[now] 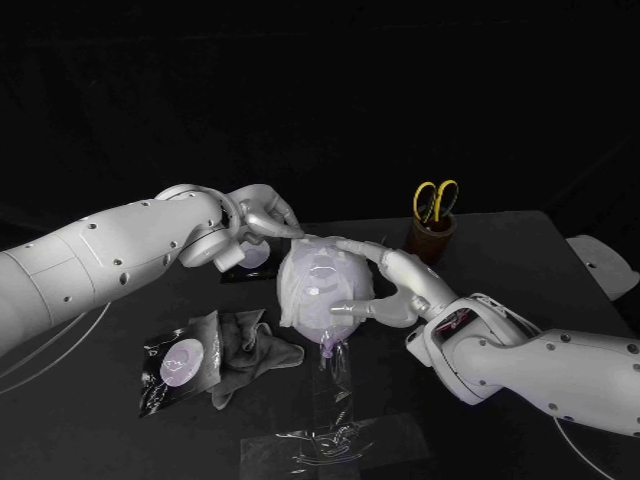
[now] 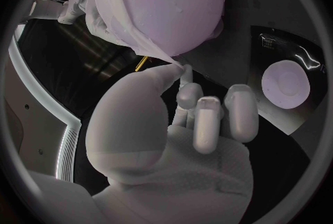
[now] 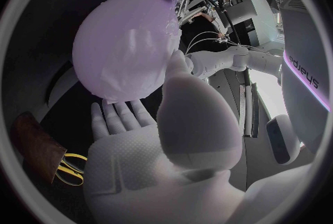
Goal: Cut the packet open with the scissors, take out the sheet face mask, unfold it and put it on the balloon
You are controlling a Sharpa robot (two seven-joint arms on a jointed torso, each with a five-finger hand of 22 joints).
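Beside balloon (image 1: 317, 292) — mask (image 2: 114, 7) edge, left fingers (image 2: 187, 93)

At mid-frame the balloon (image 1: 317, 300), draped in the sheet face mask (image 1: 309, 265), is held from the right by the right robot hand (image 1: 385, 288) while the left robot hand (image 1: 263, 218) pinches the mask's top, with scissors (image 1: 436, 203) upper right and the opened packet (image 1: 180, 365) lower left on the desk (image 1: 522, 280).

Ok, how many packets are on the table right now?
2. One packet lies near the table's left edge beside crumpled grey material; a second packet lies below the left hand, beside the balloon. Others may be hidden.
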